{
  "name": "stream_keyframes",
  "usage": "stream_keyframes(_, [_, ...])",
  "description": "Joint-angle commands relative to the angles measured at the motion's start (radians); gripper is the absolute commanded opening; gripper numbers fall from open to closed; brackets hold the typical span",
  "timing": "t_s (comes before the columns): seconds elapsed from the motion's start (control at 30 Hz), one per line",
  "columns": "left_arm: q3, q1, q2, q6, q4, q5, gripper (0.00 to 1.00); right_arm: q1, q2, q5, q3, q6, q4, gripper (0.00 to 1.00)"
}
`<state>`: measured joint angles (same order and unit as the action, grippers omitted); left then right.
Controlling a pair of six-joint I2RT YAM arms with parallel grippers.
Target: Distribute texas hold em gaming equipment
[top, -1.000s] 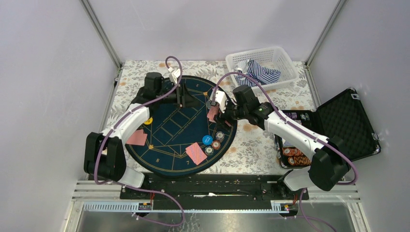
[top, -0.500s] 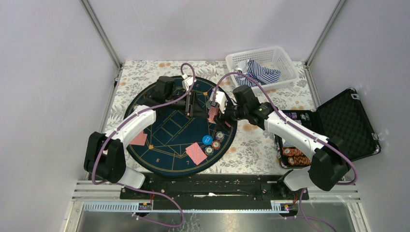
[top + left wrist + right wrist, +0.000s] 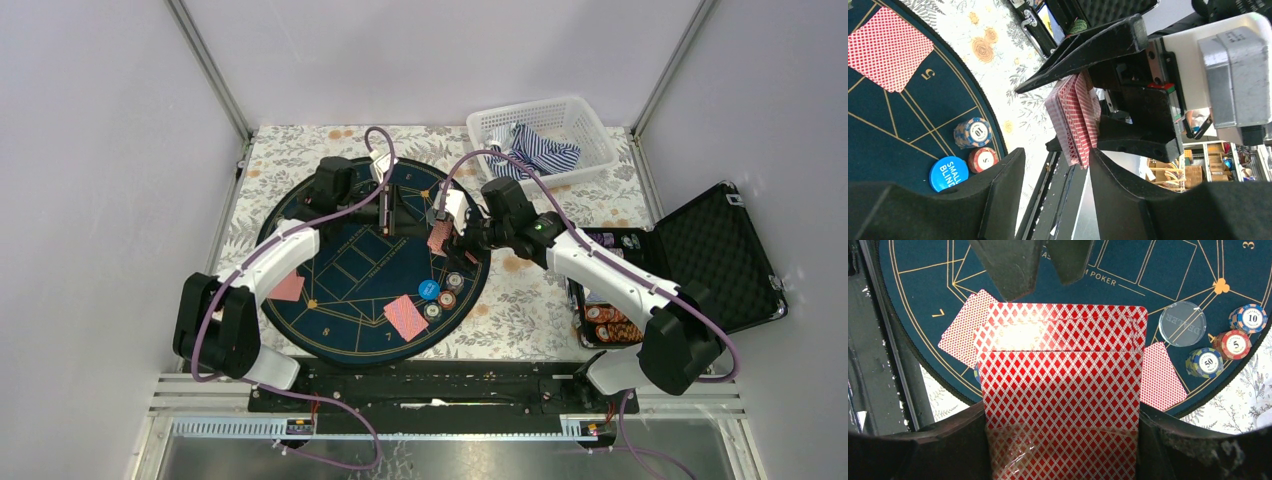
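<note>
Right jaws clamp the deck [image 3: 1063, 390] over the mat [image 3: 350, 300], left jaws gape empty just beside it: cards should be light, thin, slick and bendy, so pinch one by its free top edge.

bench [image 3: 530, 310]: floral-patterned top | centre-left: round navy gold-lined mat [image 3: 350, 270], flat | far right corner: white basket [image 3: 600, 135] holding striped cloth [image 3: 545, 155] | right edge: black case [image 3: 715, 250], lid open, apart from mat
</note>
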<state>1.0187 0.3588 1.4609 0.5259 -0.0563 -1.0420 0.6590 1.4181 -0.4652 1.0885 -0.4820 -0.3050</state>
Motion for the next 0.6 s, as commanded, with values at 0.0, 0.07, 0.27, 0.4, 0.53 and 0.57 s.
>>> stream_keyframes(0.0, [0.005,0.012,-0.028,0.034,0.093,-0.037,0.55,0.011,-0.015,-0.014,0.006,-0.010,0.035,0.00])
stream_keyframes(0.07, [0.012,0.022,-0.013,0.035,0.093,-0.034,0.55,0.017,-0.012,-0.014,0.007,-0.011,0.035,0.00])
stream_keyframes(0.27, [0.035,0.039,0.034,0.041,0.077,-0.007,0.50,0.024,-0.011,-0.009,0.011,-0.013,0.033,0.00])
stream_keyframes(0.4, [0.037,0.039,0.045,0.027,0.060,-0.009,0.43,0.025,-0.015,-0.006,0.010,-0.014,0.031,0.00])
stream_keyframes(0.53, [0.032,0.028,0.036,0.016,0.037,0.003,0.34,0.025,-0.023,-0.001,0.005,-0.017,0.033,0.00])
stream_keyframes(0.57, [0.030,0.023,0.031,0.019,0.037,0.005,0.32,0.026,-0.023,-0.001,0.005,-0.018,0.033,0.00])
